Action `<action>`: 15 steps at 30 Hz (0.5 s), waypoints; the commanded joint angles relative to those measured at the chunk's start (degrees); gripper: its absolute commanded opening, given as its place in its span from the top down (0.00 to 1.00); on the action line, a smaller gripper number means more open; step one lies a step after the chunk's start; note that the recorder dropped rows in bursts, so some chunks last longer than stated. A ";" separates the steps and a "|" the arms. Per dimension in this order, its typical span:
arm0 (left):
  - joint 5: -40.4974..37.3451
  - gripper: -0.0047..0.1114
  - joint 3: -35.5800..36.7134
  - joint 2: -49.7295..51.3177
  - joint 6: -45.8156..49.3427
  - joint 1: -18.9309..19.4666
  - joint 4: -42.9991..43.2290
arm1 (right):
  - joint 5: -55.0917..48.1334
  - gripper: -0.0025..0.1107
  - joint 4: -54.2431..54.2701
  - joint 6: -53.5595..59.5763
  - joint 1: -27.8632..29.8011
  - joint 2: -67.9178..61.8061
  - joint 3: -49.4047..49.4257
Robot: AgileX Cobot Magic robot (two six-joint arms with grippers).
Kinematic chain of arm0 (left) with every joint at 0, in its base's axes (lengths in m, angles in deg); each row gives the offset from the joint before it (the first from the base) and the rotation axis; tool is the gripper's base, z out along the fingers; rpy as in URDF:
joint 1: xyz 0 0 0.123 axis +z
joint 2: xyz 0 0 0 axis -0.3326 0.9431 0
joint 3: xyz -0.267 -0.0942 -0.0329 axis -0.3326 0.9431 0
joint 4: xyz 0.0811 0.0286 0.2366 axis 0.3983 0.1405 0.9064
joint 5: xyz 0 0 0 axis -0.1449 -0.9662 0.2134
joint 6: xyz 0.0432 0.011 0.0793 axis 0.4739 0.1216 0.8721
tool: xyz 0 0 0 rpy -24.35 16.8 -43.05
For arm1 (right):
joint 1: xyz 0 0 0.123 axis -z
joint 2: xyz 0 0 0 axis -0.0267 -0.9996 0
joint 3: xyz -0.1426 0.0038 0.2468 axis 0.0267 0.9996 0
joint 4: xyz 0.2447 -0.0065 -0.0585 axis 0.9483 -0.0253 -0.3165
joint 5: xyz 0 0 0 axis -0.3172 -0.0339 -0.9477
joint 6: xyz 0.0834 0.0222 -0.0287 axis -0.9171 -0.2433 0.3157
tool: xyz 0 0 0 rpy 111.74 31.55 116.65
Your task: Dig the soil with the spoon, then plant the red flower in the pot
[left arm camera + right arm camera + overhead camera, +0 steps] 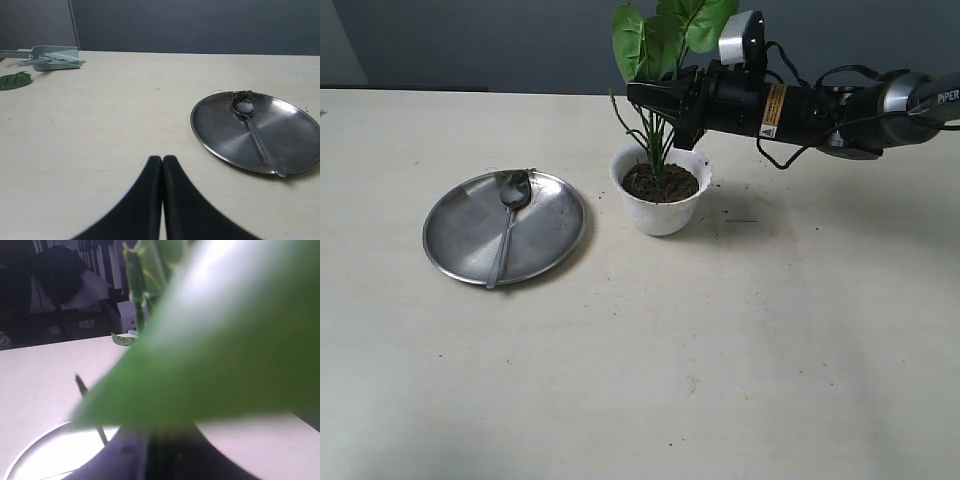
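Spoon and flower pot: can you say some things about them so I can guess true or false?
1. The spoon lies on the metal plate. True.
2. The pot is empty. False: it holds dark soil, and the flower stands in it.
3. The right gripper is closed on the flower's stem above the pot. True.
4. The left gripper holds the spoon. False: it is shut on nothing.
5. The plate is right of the pot in the exterior view. False: it is left of it.

Exterior looks down on table point(740, 390); low left wrist shares its plate point(460, 235); right wrist hugs a leaf point(230, 340).
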 commanded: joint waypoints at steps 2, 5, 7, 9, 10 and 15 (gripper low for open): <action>0.36 0.96 0.30 -0.34 -0.06 -0.24 -0.35 | -7.76 0.98 -9.43 0.00 0.21 -2.63 1.33; 0.36 0.96 0.30 -0.34 -0.06 -0.24 -0.35 | -7.86 0.98 -10.25 0.00 0.21 -2.63 1.33; 0.36 0.96 0.30 -0.34 -0.06 -0.24 -0.35 | -9.00 0.98 -11.35 0.00 0.21 -2.63 1.33; 0.36 0.96 0.30 -0.34 -0.06 -0.24 -0.35 | -10.42 0.98 -12.19 0.00 0.21 -2.63 1.33; 0.36 0.96 0.30 -0.34 -0.06 -0.24 -0.35 | -11.04 0.98 -12.24 0.00 0.21 -2.63 1.33; 0.36 0.96 0.30 -0.34 -0.06 -0.24 -0.35 | -11.97 0.98 -12.47 -0.41 0.21 -2.63 1.33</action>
